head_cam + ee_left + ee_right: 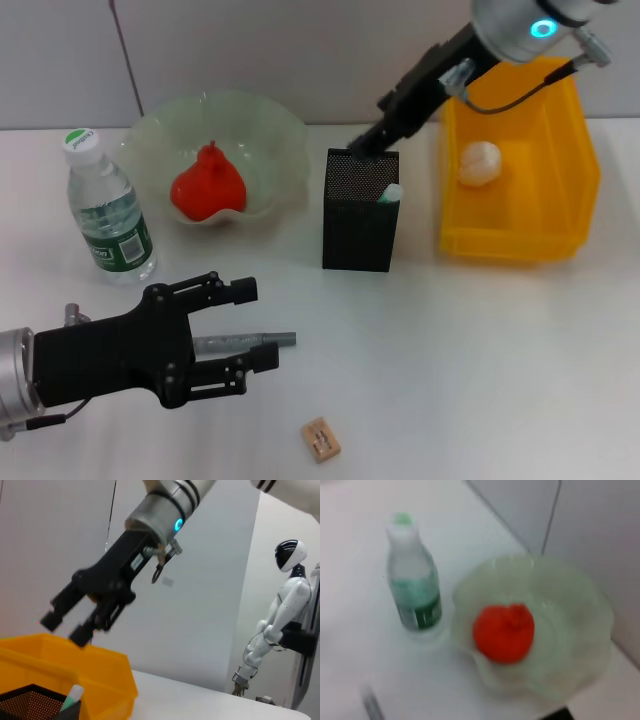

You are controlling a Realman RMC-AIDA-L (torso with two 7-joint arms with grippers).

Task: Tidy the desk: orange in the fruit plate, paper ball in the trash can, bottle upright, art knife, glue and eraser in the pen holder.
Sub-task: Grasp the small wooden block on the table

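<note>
The orange [208, 187] [504, 632] lies in the pale green fruit plate [285, 140] [580, 605]. Left of the plate, the bottle [108, 210] [415, 592] stands upright. A paper ball [478, 163] rests in the yellow bin [560, 150] [100, 667]. The glue [390, 193] [75, 694] sticks out of the black mesh pen holder [358, 230] [30, 702]. My right gripper [365, 145] [65, 629] hangs open just above the holder's rim. Near the front left, my left gripper [255, 325] is open with the grey art knife [250, 342] on the table below its fingers. The tan eraser [321, 440] lies at the front edge.
A white humanoid robot [280, 625] stands far off beyond the table in the left wrist view. White tabletop [480, 370] stretches in front of the holder and bin.
</note>
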